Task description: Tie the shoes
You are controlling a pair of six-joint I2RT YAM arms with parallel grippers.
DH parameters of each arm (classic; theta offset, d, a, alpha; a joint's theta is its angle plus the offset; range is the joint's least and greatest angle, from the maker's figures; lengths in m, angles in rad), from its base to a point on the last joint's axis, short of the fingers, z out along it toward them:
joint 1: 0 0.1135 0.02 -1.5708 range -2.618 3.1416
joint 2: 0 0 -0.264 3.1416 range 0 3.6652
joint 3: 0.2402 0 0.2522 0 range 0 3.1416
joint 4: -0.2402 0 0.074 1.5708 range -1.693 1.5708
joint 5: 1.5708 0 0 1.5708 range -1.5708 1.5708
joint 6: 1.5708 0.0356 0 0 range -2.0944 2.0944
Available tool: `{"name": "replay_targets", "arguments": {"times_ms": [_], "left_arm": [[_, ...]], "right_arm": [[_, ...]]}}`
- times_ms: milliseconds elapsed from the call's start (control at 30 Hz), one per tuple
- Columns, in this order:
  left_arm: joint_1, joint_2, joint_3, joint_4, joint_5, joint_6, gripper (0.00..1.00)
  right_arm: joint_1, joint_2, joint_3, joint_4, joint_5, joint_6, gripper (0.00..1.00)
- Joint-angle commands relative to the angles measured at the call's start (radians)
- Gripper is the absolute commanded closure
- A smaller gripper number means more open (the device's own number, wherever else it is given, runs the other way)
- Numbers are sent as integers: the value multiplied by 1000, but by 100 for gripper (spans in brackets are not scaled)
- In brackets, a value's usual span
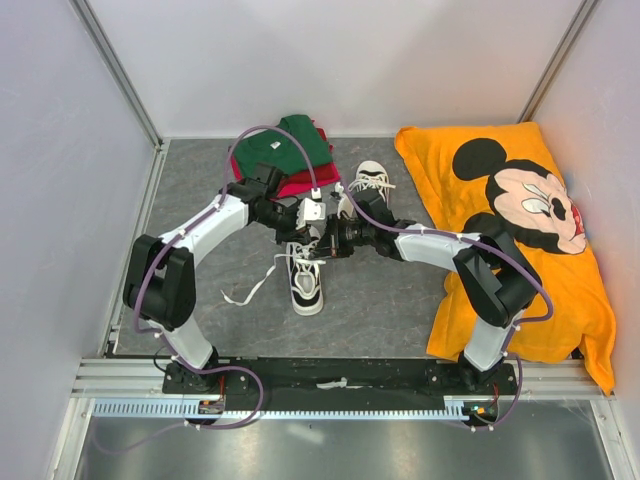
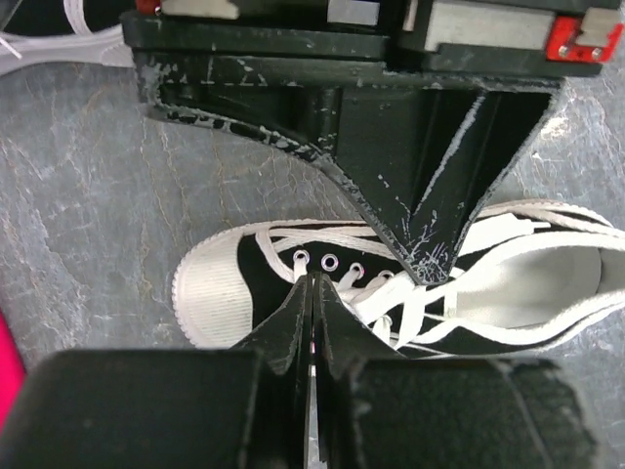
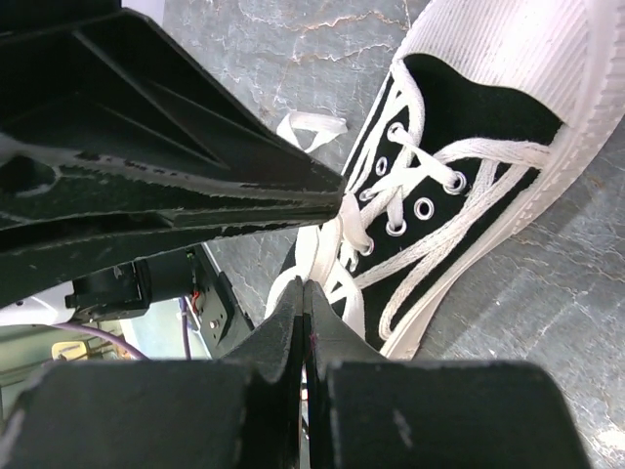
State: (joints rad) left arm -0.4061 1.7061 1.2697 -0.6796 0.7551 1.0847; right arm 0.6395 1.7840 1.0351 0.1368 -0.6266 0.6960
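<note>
Near sneaker (image 1: 306, 285) lies on the grey table (image 1: 385, 305), toe away from the bases; second sneaker (image 1: 370, 183) sits beyond it. Left gripper (image 2: 311, 285) and right gripper (image 3: 304, 290) have jaws pressed together over its white laces (image 3: 344, 230) (lace pinched? unclear). Best to draw apart slowly, with even tension.

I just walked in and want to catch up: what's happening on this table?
Two robot arms are working on the white laces of the near black sneaker. The left arm and right arm meet over it, jaws shut at the laces; whether either pinches one is unclear. The second sneaker lies farther back.
</note>
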Motion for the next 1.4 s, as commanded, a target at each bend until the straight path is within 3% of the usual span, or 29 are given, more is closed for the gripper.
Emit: {"name": "replay_targets", "arguments": {"times_ms": [0,167,467,867,1200,1300,1367], "left_arm": [[27,-7,10,2,-14,-37,82],[76,15,22,-136,30,104,65],[61,53,37,-156,59,147,60],[36,98,46,-129,35,144,69],[27,112,31,-156,6,188,71],[27,119,43,-156,13,175,81],[29,113,59,-150,32,162,95]], "right_arm": [[6,-15,19,0,28,7,100],[6,-37,3,-13,34,0,100],[5,-32,3,-16,36,0,100],[6,-38,3,-31,25,-16,100],[6,-43,16,-34,8,-29,100],[6,-40,22,-34,5,-26,100],[6,-38,23,-34,2,-24,100]]}}
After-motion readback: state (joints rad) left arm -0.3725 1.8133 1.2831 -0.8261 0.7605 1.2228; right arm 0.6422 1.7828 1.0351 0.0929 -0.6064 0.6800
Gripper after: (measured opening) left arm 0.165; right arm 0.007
